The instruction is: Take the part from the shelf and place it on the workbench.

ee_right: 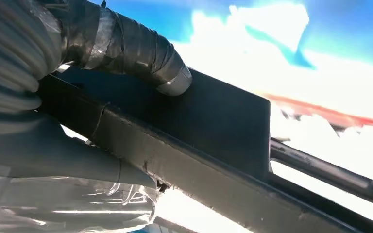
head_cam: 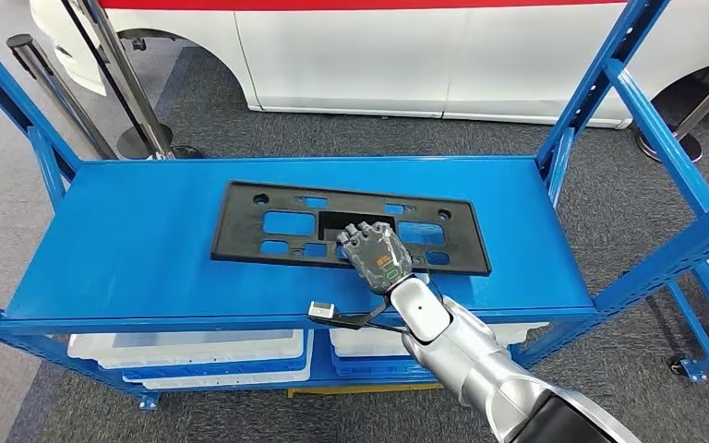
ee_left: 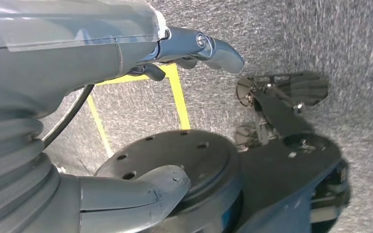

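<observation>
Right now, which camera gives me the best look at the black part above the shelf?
The head view: it shows the whole black part held above the blue shelf, with the right hand at its near edge. The right wrist view shows just a close stretch of it between thumb and fingers. The left wrist view looks at the floor.

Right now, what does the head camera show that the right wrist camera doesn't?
Head view alone: the whole black part held above the blue shelf, white bins beneath, a white car behind. Right wrist view alone: a close look at the fingers wrapped over the part's edge. Both share the right hand gripping that part.
</observation>
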### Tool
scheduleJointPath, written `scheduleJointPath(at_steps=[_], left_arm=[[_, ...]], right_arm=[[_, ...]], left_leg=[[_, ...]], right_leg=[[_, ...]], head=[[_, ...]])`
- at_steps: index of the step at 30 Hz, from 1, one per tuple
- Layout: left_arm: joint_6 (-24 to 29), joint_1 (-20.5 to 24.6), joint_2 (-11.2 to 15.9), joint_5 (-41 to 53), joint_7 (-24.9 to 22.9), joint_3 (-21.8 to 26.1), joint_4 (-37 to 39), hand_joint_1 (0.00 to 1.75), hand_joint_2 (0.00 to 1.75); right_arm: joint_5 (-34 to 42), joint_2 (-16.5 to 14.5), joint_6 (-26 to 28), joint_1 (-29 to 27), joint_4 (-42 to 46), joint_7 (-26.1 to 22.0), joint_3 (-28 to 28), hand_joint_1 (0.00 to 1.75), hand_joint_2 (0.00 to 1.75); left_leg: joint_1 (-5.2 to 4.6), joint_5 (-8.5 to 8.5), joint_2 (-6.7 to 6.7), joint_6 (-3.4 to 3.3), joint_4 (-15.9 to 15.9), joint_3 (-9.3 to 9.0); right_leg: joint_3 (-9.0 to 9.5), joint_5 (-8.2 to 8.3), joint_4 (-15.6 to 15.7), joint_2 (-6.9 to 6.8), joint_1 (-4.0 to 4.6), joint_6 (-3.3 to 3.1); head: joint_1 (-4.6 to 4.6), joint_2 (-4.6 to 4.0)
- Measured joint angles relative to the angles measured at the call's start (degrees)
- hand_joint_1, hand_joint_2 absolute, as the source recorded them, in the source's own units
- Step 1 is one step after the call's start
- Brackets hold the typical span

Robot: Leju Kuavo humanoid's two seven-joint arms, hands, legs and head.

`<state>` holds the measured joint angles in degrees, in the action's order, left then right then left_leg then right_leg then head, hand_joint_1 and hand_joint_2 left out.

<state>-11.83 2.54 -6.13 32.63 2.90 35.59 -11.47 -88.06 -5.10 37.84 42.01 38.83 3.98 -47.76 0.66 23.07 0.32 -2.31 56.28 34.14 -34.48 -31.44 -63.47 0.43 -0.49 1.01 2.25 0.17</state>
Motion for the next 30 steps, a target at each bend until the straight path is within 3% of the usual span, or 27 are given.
scheduleJointPath(at_steps=[2,3,4,6,8,9,12,13,15,17,18,19,20,21,22,24,26,28,29,30], left_arm=[[-0.20,-0.04,0.28,-0.13,0.05,0.53,0.00,0.00,1.75],[-0.26,-0.04,0.40,-0.06,0.07,0.76,0.00,0.00,1.75],[-0.23,-0.03,0.47,0.07,0.10,0.93,0.00,0.00,1.75],[0.04,-0.01,0.51,0.36,0.20,1.07,0.00,0.00,1.75],[0.37,-0.06,0.53,0.70,0.26,1.09,0.00,0.00,1.75],[0.51,-0.09,0.54,0.89,0.28,1.10,0.00,0.00,1.75],[0.93,-0.21,0.55,1.51,0.39,1.09,0.01,0.00,1.75],[1.05,-0.22,0.55,1.65,0.42,1.08,0.02,0.00,1.75],[1.20,-0.15,0.54,1.79,0.44,1.09,0.02,0.00,1.75],[1.27,-0.09,0.55,1.92,0.45,1.10,0.02,0.00,1.75],[1.29,-0.10,0.55,1.97,0.45,1.10,0.02,0.00,1.75],[1.29,-0.10,0.55,2.04,0.45,1.10,0.02,0.00,1.75],[1.30,-0.10,0.55,2.08,0.45,1.10,0.02,0.00,1.75],[1.30,-0.07,0.55,2.11,0.45,1.10,0.02,0.00,1.75],[1.31,0.00,0.57,2.14,0.45,1.10,0.02,0.00,1.75],[1.30,0.24,0.62,2.16,0.46,1.10,0.02,0.00,1.75],[1.29,0.41,0.66,2.17,0.51,1.10,0.02,0.00,1.75],[1.29,0.45,0.61,2.16,0.56,1.12,0.07,0.00,1.75],[1.28,0.46,0.59,2.16,0.57,1.13,0.09,0.00,1.75],[1.28,0.44,0.57,2.15,0.57,1.16,0.11,0.00,1.75]], right_arm=[[-1.34,1.85,-1.53,-0.99,8.35,-0.14,-0.04,1.75,1.75],[-1.55,2.96,-2.23,-1.51,12.26,0.12,-0.08,1.75,1.75],[-1.63,4.22,-2.56,-2.04,15.95,0.54,-0.10,1.75,1.75],[-1.67,6.84,-2.02,-3.00,21.80,1.39,-0.13,1.75,1.75],[-1.71,9.32,-0.95,-3.74,26.03,2.01,-0.14,1.75,1.75],[-1.73,10.51,-0.47,-4.11,27.73,2.29,-0.15,1.75,1.75],[-1.73,13.19,0.21,-5.18,31.33,2.71,-0.15,1.75,1.75],[-1.73,13.72,0.27,-5.43,32.08,2.69,-0.15,1.75,1.75],[-1.75,14.56,0.38,-5.81,33.36,2.60,-0.15,1.75,1.75],[-1.77,15.23,0.39,-6.22,34.30,2.49,-0.15,1.75,1.75],[-1.77,15.57,0.38,-6.44,34.60,2.44,-0.15,1.75,1.75],[-1.78,15.86,0.38,-6.64,34.82,2.39,-0.15,1.75,1.75],[-1.79,16.13,0.37,-6.80,35.01,2.33,-0.15,1.75,1.75],[-1.80,16.31,0.35,-6.91,35.19,2.25,-0.15,1.75,1.75],[-1.81,16.42,0.34,-6.98,35.38,2.15,-0.14,1.75,1.75],[-1.82,16.56,0.32,-6.97,35.67,1.81,-0.10,1.75,1.75],[-1.83,16.61,0.30,-6.96,35.82,1.26,-0.05,1.75,1.75],[-1.78,16.65,0.28,-7.06,35.85,0.77,0.08,1.75,1.75],[-1.63,16.67,0.28,-7.12,35.85,0.55,0.21,1.75,1.75],[-1.39,16.70,0.27,-7.21,35.85,0.31,0.39,1.75,1.75]], left_leg=[[-0.01,-0.14,0.18,-0.12,0.11,0.42],[0.02,-0.14,0.24,-0.09,0.33,0.66],[0.09,-0.13,0.23,-0.04,0.59,0.90],[0.35,-0.03,0.02,0.30,1.30,1.32],[0.48,-0.02,-0.24,1.11,2.01,1.84],[0.48,-0.14,-0.31,1.61,2.25,2.05],[0.54,-0.67,-0.32,3.00,2.27,2.47],[0.60,0.05,-0.30,3.32,2.75,2.83],[0.76,4.22,-0.31,3.72,6.84,4.37],[0.75,9.47,-0.31,3.96,14.24,6.32],[0.73,10.81,-0.32,3.98,17.19,6.73],[0.70,10.95,-0.32,3.91,18.51,6.34],[0.65,10.01,-0.32,3.72,17.74,4.94],[0.56,8.53,-0.33,3.41,14.95,2.53],[0.41,7.47,-0.35,2.99,11.02,-0.40],[-0.02,7.01,-0.40,2.28,3.83,-5.27],[-0.44,7.26,-0.49,1.85,1.30,-6.38],[-0.26,6.06,-0.37,1.23,0.71,-5.77],[-0.12,5.29,-0.20,0.76,0.45,-5.34],[0.03,4.51,0.00,0.37,0.24,-4.76]], right_leg=[[-3.09,-3.76,-7.36,-0.06,-0.21,0.25],[-3.95,-4.28,-9.69,-0.09,-0.42,0.43],[-3.85,-3.67,-10.03,-0.13,-0.68,0.62],[-0.53,-0.14,-4.28,-0.30,-1.25,0.96],[2.74,2.11,1.99,-0.35,-1.19,0.84],[3.33,2.46,3.49,-0.30,-1.02,0.60],[2.51,3.20,3.78,-0.10,-0.70,-0.66],[2.12,3.65,3.88,-0.15,-0.77,-1.24],[1.04,4.71,4.10,-0.32,-0.91,-2.27],[-0.33,5.71,4.05,-0.38,-0.64,-2.66],[-1.03,6.20,3.98,-0.41,-0.47,-2.70],[-1.72,6.66,3.89,-0.44,-0.33,-2.71],[-2.39,7.10,3.77,-0.45,-0.21,-2.69],[-3.02,7.53,3.63,-0.43,-0.12,-2.63],[-3.53,7.93,3.49,-0.42,-0.06,-2.52],[-4.20,8.76,3.33,-0.40,0.03,-2.02],[-4.38,9.72,3.58,-0.45,-0.10,-1.27],[-4.69,9.76,3.60,-0.46,-0.17,-0.56],[-5.11,8.41,2.72,-0.41,-0.18,-0.30],[-5.78,6.07,0.80,-0.38,-0.21,-0.11]], head=[[0.02,0.00],[0.01,0.00],[0.01,0.00],[0.00,0.00],[0.00,0.00],[0.01,0.00],[0.02,-0.01],[0.03,-0.01],[0.08,-0.01],[0.11,0.00],[0.11,0.00],[0.11,0.00],[0.11,0.00],[0.11,-0.01],[0.11,-0.01],[0.10,-0.01],[0.10,-0.01],[0.08,-0.01],[0.06,-0.01],[0.04,-0.01]])
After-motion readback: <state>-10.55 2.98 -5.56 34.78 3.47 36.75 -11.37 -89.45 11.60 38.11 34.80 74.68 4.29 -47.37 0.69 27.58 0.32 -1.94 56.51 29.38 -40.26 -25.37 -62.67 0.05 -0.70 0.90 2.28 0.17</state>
